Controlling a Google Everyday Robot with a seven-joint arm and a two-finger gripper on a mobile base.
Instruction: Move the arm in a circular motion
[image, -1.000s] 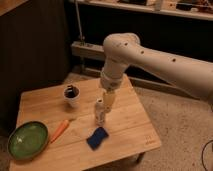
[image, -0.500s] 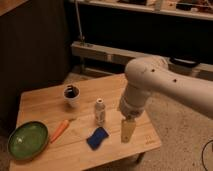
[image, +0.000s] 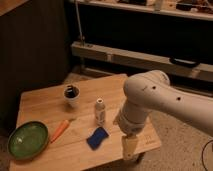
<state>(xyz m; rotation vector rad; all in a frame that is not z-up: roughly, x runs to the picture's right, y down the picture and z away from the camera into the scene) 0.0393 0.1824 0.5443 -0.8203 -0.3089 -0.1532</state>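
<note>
Over the front right corner of the wooden tabletop (image: 45, 102), the arm (image: 150, 97) reaching in from the right, thick white segments bent downward, narrow beige pincer (image: 129, 147) hanging at the tabletop's near edge. Whether open or closed: cannot tell. Nothing visibly held. Just left of the pincer, flat on the wood, a blue sponge (image: 98, 138). Behind that, upright near the middle, a small white bottle (image: 100, 111), apart from the arm. Farther back and left, a white cup (image: 71, 94) with dark contents. At the front left corner, a green bowl (image: 27, 140); between bowl and sponge, an orange carrot (image: 60, 130) lying at a slant.
</note>
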